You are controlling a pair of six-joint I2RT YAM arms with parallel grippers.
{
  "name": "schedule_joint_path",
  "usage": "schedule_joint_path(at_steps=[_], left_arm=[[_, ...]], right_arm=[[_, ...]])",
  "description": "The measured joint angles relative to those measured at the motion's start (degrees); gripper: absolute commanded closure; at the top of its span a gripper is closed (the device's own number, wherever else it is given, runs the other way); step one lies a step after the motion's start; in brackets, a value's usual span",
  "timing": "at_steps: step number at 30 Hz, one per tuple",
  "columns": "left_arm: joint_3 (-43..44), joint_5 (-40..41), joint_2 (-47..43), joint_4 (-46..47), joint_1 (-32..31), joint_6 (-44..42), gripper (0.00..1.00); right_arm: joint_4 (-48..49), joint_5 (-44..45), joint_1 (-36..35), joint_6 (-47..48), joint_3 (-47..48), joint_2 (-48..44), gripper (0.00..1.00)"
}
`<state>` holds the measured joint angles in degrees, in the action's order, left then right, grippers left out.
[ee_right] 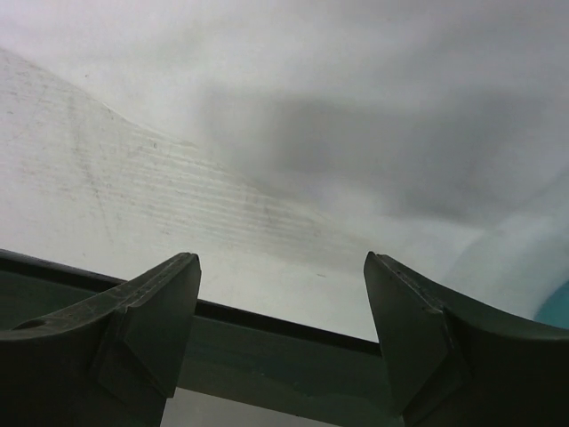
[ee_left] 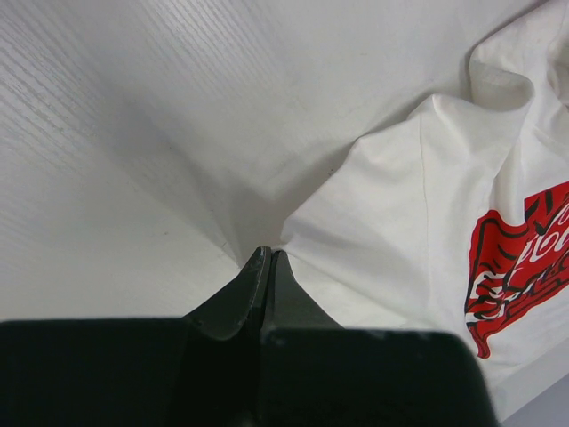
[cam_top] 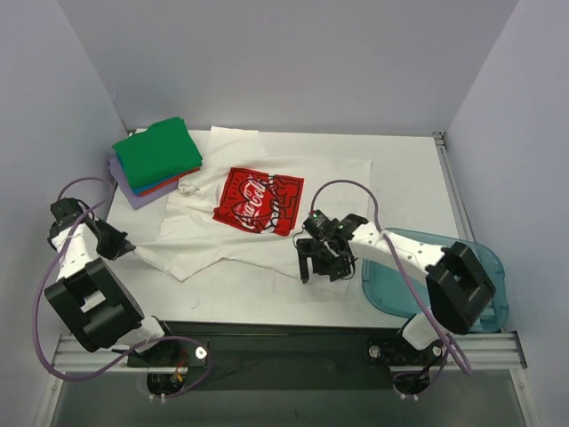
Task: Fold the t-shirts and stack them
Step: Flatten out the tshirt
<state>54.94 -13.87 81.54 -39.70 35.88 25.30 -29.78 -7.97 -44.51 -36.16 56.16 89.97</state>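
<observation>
Left end effector [ee_left: 267,260] clamps a corner of the white cloth t-shirt with red logo [ee_left: 400,231]; the open, empty right end effector [ee_right: 280,267] should pinch the hem's corner to its right.

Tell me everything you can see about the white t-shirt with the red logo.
The white t-shirt is soft, thin-looking cloth, spread logo side up on the table. It is rumpled rather than flat, with creases and a flap sticking out at the far side. A red printed logo with white script sits tilted on its front. Its near left corner is drawn to a point, pinched in the shut left gripper. The folded stack lies just past its far left edge.
</observation>
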Motion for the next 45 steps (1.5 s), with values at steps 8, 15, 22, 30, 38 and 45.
schedule_joint_path(at_steps=[8,15,22,30,38,45], left_arm=[[0.07,-0.11,0.02,-0.42,0.31,0.02,1.0],[-0.28,-0.28,0.0,-0.46,0.31,0.0,1.0],[-0.59,-0.59,0.0,-0.79,0.31,0.0,1.0],[-0.59,-1.01,0.0,-0.79,0.17,0.0,1.0],[-1.03,-1.03,0.0,-0.7,-0.7,0.0,1.0],[-2.56,-1.2,-2.14,-0.83,-3.61,0.5,1.0]], right_arm=[[-1.92,6.51,0.0,-4.52,-7.3,-7.96,0.46],[-3.02,11.04,0.0,-7.63,-8.94,-7.67,0.53],[-2.93,12.55,0.0,-9.75,-9.73,-5.9,0.57],[-2.93,12.68,0.33,-11.26,-11.28,-4.94,0.6],[-1.46,11.21,0.7,-11.63,-11.65,-3.19,0.86],[-1.11,8.52,1.22,-9.99,-11.47,-3.04,0.99]])
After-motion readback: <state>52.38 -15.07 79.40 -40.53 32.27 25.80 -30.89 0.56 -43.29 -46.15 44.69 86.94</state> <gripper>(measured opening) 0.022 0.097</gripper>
